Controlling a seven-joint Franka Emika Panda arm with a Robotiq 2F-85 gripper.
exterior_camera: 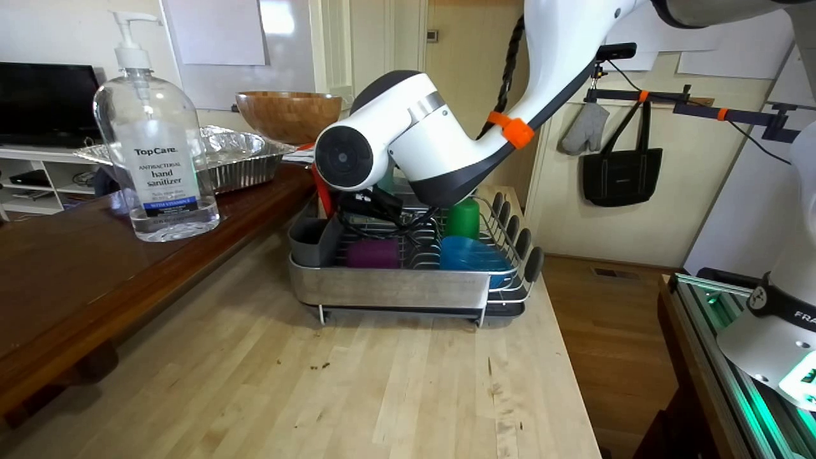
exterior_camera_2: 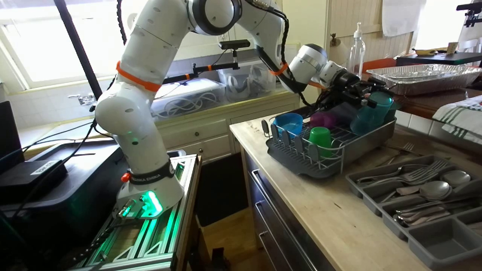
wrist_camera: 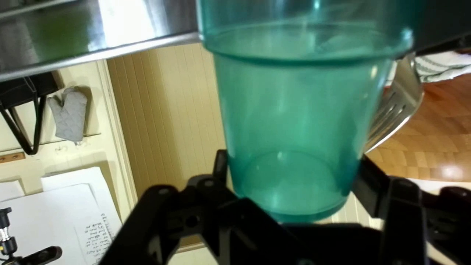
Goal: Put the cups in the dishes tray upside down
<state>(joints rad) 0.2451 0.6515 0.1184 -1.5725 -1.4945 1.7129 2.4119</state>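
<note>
My gripper (wrist_camera: 294,173) has its fingers on both sides of a teal cup (wrist_camera: 290,110), touching it near its narrow base. In an exterior view the gripper (exterior_camera_2: 377,96) holds this teal cup (exterior_camera_2: 366,117) tilted, base up towards the fingers and wide end down in the far corner of the dish rack (exterior_camera_2: 371,143). The arm hides most of it in the view with the rack's front panel (exterior_camera: 395,288). A green cup (exterior_camera: 463,220) stands upside down in the rack. A purple cup (exterior_camera: 373,254) and a wide, bowl-like blue cup (exterior_camera: 468,254) are also in the rack.
A grey holder (exterior_camera: 310,242) sits at the rack's end. A raised ledge beside it bears a pump bottle (exterior_camera: 162,166), a foil tray (exterior_camera: 245,173) and a wooden bowl (exterior_camera: 290,116). A grey cutlery tray (exterior_camera_2: 444,242) and a loose fork (exterior_camera_2: 404,149) lie on the counter.
</note>
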